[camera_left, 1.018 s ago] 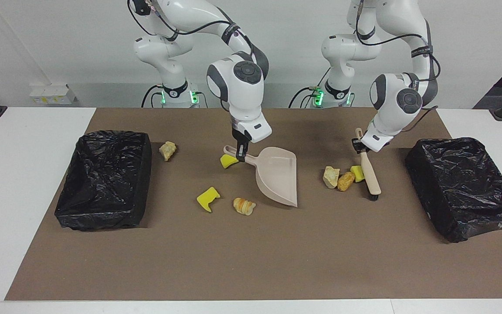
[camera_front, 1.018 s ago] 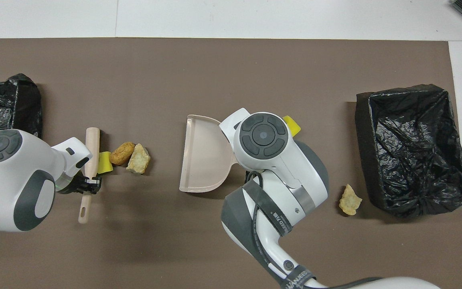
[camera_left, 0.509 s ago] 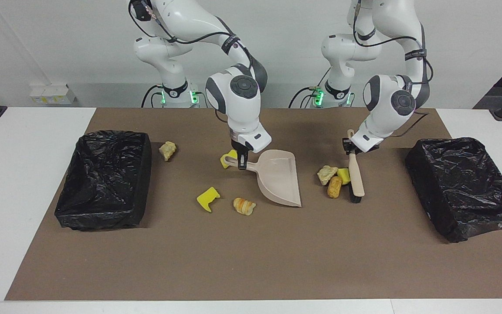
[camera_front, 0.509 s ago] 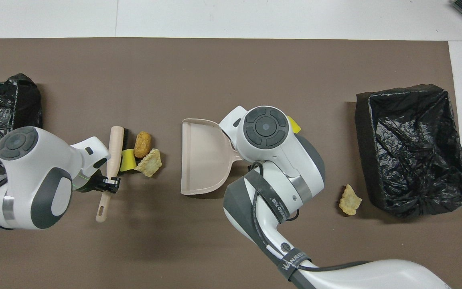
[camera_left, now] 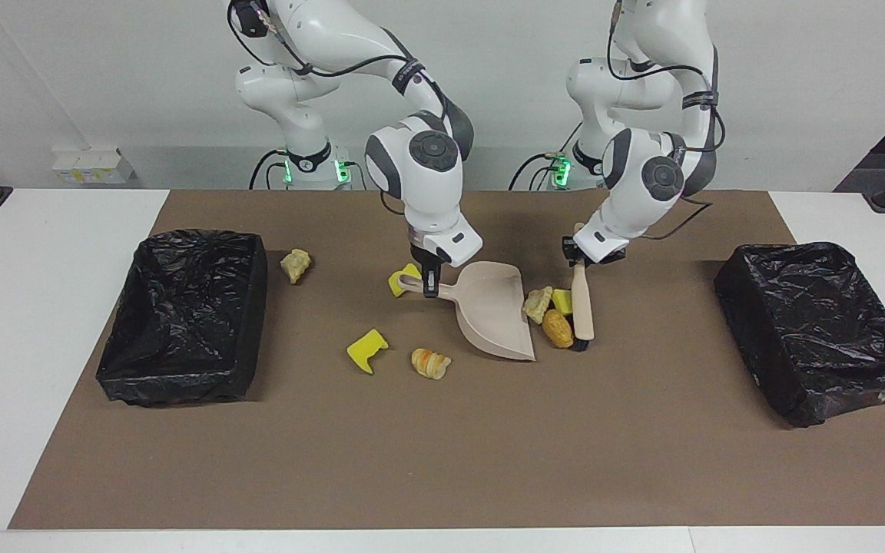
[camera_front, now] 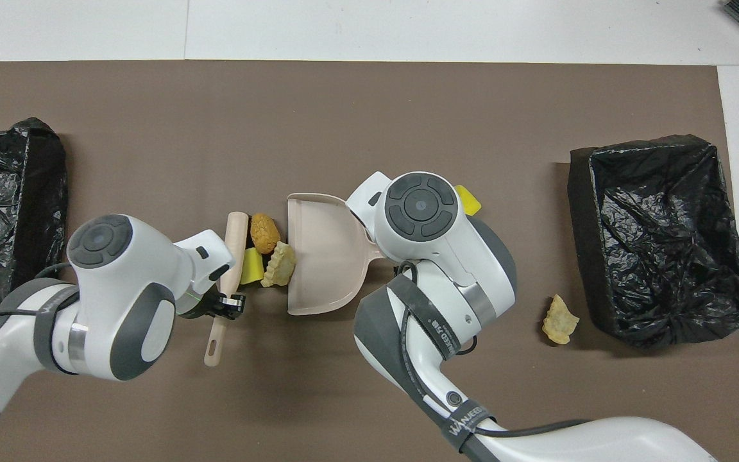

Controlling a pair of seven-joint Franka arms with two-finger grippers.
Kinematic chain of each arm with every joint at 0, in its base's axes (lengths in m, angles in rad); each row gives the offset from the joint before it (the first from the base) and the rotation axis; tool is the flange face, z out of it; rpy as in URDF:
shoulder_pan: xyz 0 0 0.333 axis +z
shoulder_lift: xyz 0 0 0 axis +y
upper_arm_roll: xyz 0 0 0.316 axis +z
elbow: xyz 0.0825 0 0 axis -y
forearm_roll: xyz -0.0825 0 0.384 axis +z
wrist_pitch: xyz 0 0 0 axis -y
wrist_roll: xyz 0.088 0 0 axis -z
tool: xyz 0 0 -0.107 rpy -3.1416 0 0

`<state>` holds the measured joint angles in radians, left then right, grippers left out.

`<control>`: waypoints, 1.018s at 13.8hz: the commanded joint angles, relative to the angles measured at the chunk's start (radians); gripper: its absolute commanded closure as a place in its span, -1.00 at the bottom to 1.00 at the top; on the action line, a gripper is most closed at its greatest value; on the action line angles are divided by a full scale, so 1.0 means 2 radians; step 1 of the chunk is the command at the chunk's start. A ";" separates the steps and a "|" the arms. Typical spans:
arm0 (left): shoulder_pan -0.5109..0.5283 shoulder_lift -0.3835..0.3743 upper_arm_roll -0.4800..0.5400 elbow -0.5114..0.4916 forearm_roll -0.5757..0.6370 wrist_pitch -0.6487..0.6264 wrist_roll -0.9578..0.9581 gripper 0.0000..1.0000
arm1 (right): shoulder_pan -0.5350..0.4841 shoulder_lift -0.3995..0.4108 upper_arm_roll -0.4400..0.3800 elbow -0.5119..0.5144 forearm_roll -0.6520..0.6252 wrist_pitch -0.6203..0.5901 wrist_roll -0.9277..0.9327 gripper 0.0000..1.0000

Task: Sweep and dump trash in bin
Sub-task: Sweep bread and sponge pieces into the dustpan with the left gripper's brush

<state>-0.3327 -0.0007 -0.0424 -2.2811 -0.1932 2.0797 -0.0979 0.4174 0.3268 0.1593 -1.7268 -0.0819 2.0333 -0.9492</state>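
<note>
The big brown paper mat [camera_left: 442,461] covers most of the white table, with a black-bag-lined bin [camera_left: 181,315] at the right arm's end and another black-lined bin [camera_left: 819,330] at the left arm's end. In the middle sits the beige plastic dustpan [camera_left: 492,311], its open mouth facing the left arm's side. The right gripper [camera_left: 429,286] is clamped tight on the dustpan's handle. The left gripper [camera_left: 579,259] is closed on the handle of the beige wooden brush with black bristles [camera_left: 582,307], which stands just beside the pan's mouth.

Trash-wise, three bits are squeezed between brush and pan: a pale tan bread lump [camera_left: 538,302] right at the pan's lip, a yellow sponge chunk [camera_left: 562,300] against the brush, and a golden bread lump [camera_left: 558,329]. Another yellow sponge piece [camera_left: 404,278] sits by the pan handle. A yellow sponge wedge [camera_left: 366,348] and a striped bread roll bit [camera_left: 430,362] lie farther from the robots. One more tan crumb [camera_left: 296,265] rests near the right arm's bin.
</note>
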 commanded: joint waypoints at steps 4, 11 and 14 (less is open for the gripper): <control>-0.101 0.000 0.006 0.013 -0.048 0.048 -0.055 1.00 | -0.006 0.002 0.003 0.001 0.013 0.012 -0.030 1.00; -0.036 -0.003 0.012 0.041 -0.018 0.017 -0.088 1.00 | -0.038 0.003 0.003 -0.014 0.071 0.059 -0.128 1.00; -0.020 -0.007 0.014 0.051 -0.002 0.001 -0.105 1.00 | -0.044 0.003 0.003 -0.018 0.096 0.074 -0.142 1.00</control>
<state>-0.3909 -0.0003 -0.0104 -2.1991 -0.2277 2.1208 -0.2700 0.3454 0.3406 0.1550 -1.7453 0.0629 2.1489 -1.1943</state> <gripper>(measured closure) 0.736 0.687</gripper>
